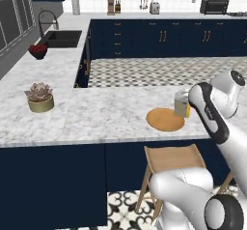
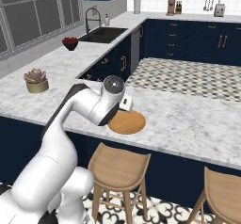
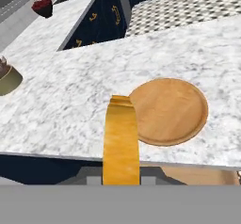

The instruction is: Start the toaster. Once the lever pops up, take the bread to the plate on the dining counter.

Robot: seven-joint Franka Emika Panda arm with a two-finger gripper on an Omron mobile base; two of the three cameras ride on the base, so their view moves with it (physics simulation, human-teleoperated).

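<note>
My gripper (image 3: pixel 121 171) is shut on the bread (image 3: pixel 120 138), a tan slice seen edge-on and held upright just above the dining counter (image 3: pixel 70 100). The round orange-brown plate (image 3: pixel 169 110) lies flat on the counter just right of the slice in the hand view. In the left base view the bread (image 1: pixel 182 109) hangs at the plate's (image 1: pixel 165 119) right rim, with the gripper (image 1: pixel 182 103) over it. From the right base, the hand (image 2: pixel 125 103) hovers over the plate's (image 2: pixel 127 123) far edge. The silver toaster (image 1: pixel 154 7) stands on the back counter.
A potted succulent (image 1: pixel 40 98) sits at the counter's left. A dark bowl of red fruit (image 1: pixel 38 50) and the sink (image 1: pixel 62 38) are along the left counter. A black microwave (image 1: pixel 213 6) is at the back right. Wooden stools (image 2: pixel 117 166) stand below the counter's near edge.
</note>
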